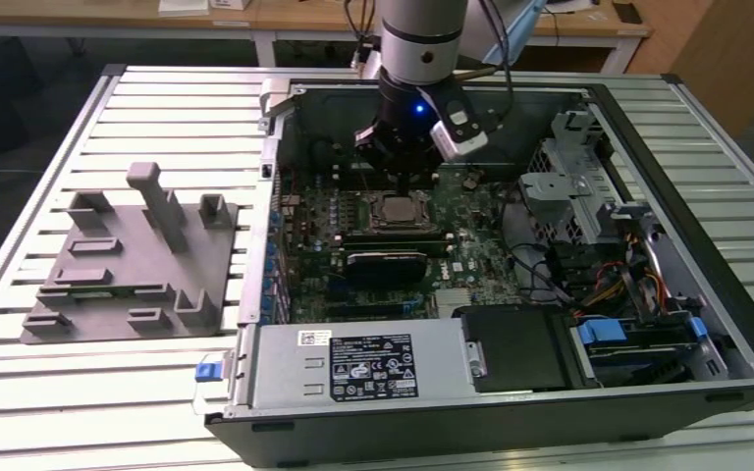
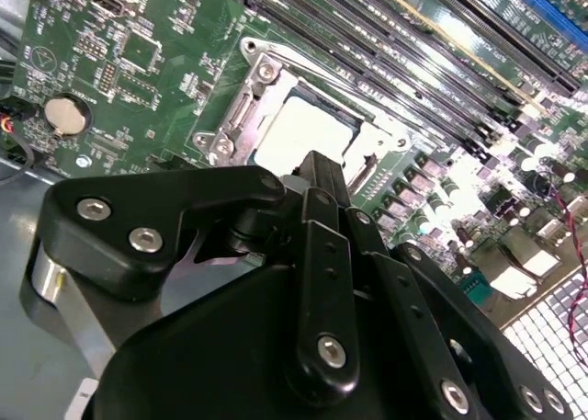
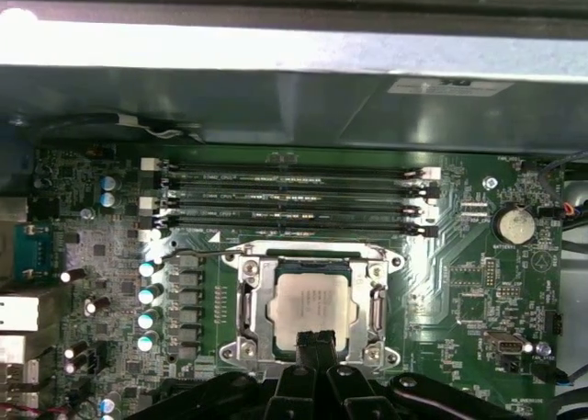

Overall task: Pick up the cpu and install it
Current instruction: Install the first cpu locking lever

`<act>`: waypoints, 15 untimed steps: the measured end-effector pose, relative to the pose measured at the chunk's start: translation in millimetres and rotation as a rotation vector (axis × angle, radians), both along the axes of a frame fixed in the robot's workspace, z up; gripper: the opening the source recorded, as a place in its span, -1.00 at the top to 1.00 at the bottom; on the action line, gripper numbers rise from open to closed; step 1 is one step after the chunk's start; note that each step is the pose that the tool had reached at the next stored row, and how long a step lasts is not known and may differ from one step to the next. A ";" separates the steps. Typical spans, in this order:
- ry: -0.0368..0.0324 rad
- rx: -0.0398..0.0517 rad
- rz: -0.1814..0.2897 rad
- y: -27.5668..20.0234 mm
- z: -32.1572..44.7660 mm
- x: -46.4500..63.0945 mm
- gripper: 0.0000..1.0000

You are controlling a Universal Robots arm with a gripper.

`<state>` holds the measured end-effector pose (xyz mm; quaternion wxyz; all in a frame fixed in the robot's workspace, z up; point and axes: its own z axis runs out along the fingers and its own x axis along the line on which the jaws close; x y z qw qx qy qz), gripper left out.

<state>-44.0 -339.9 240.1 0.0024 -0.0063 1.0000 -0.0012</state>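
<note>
cpu [image 3: 310, 302] lies flat in the square metal socket frame [image 3: 246, 302] near the middle of the green motherboard [image 3: 478, 282], pale metal top up, inside the opened computer case [image 1: 639, 235]. It looks level, its edges parallel to the frame's. Being square, it has no long axis to speak of. By how it lies, I judge it set into its seat rather than carried.

The hand [image 3: 315, 345] hangs straight over it on the single arm. In both wrist views the black tips come down at the chip's one edge, low over the metal top. Whether they touch it I cannot tell. The tips look drawn together with no gap and nothing between them, so I take the hand as closed and empty. In the exterior view the hand [image 1: 403, 182] stands just above the socket, on the far side of it.

A thin wire lever [image 3: 207, 253] runs along one side of the frame. Just beyond the lever lie four long memory slots [image 3: 294, 199]. A row of small capacitors [image 3: 147, 293] stands beside the frame, and a coin cell [image 3: 514, 223] sits well apart. In the exterior view a black module [image 1: 384, 265] lies just on the near side of the socket. The grey fixture [image 1: 129, 265] rests on the slatted table [image 1: 11, 373], towards the exterior view's left, outside the case. Nothing stands between hand and chip.
</note>
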 end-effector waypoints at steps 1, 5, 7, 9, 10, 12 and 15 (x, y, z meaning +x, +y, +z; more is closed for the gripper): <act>0.0000 0.0001 0.000 0.0 0.0 -2.3 0.79; -0.0001 0.0002 0.000 0.1 -0.1 -13.7 0.79; -0.0003 0.0002 0.000 0.0 -0.1 -20.1 0.79; -0.0005 0.0002 0.000 0.0 -0.1 -26.6 0.79; -0.0005 0.0002 0.000 0.0 -0.1 -29.8 0.79; -0.0007 0.0002 0.000 0.0 -0.1 -35.9 0.79; -0.0008 0.0005 0.000 0.1 -0.1 -43.8 0.79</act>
